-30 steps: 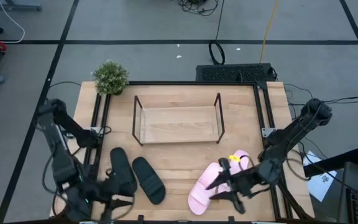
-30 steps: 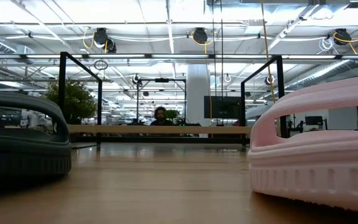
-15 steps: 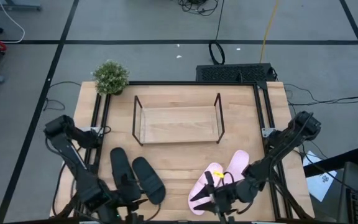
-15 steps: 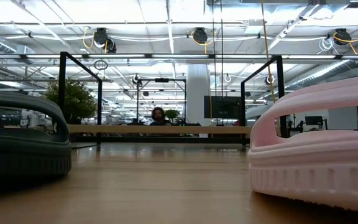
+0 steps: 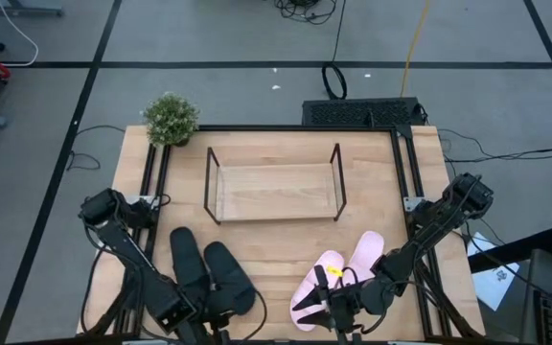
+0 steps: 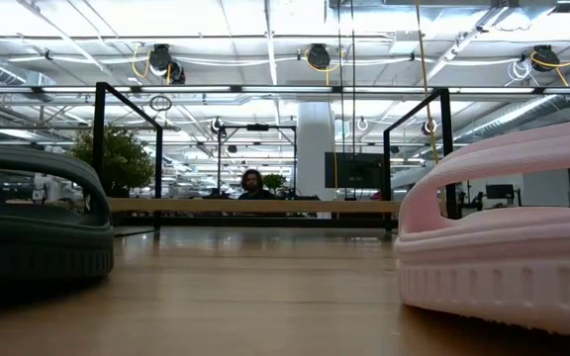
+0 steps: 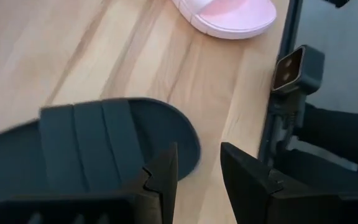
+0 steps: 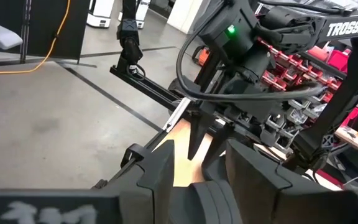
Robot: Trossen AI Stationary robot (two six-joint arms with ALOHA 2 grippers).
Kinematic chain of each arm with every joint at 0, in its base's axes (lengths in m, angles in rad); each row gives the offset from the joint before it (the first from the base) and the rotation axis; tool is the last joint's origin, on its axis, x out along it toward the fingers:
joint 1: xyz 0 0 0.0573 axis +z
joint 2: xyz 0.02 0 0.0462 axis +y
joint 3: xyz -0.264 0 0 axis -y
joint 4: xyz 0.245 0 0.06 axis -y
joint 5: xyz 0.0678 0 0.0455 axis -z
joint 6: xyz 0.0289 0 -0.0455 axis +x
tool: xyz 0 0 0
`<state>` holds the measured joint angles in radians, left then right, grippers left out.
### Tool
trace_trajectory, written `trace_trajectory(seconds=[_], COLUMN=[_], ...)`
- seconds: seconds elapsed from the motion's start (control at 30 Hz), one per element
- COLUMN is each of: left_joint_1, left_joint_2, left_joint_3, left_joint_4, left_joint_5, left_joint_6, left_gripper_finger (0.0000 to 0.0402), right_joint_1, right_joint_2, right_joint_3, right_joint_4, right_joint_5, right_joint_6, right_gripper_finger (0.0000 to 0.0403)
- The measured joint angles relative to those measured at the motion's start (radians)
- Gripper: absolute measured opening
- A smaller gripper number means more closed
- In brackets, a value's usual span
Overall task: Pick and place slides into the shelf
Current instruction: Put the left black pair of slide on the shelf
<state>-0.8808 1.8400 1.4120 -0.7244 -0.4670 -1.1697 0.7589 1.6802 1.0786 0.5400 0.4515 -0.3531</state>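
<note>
Nothing on the shelf (image 5: 274, 192) yet: bare wooden base, wire frame open on the side facing the shoes. All four slides well short of it, near the table's (image 5: 276, 144) front edge. Black pair (image 5: 209, 273) off the shelf's left end, toes angled back toward the left arm's side. Pink pair (image 5: 338, 278) off its right end, long axes slanting up toward the shelf's right corner.

Left claw (image 7: 197, 174) low behind the inner black slide's (image 7: 98, 143) front-edge end, fingers apart with a narrow gap, nothing between them. Slide lies just ahead of the fingertips, long axis running away from the claw, roughly toward the shelf. Nearer arm for the black pair, plainly.

Right claw (image 8: 194, 168) well above the near end of the pink pair, fingers apart, gripping nothing. Nearer arm for those.

Little room behind, with the front edge close. Open board between shoes and shelf, clear for carrying forward. Potted plant (image 5: 171, 119) beyond the shelf's left back corner, out of the way.
</note>
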Motion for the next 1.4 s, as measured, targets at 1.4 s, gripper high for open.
trace_trajectory(seconds=[1.4], left_joint_1=[-0.156], left_joint_2=[-0.004], left_joint_3=[-0.001], left_joint_4=[-0.462], left_joint_5=[0.242], left_joint_6=[-0.618], left_gripper_finger=[0.0118], right_joint_1=[-0.001], right_joint_2=[-0.001], right_joint_3=[-0.001], right_joint_4=[-0.053], right_joint_5=[0.156], right_joint_6=[-0.035], right_gripper_finger=[0.0135])
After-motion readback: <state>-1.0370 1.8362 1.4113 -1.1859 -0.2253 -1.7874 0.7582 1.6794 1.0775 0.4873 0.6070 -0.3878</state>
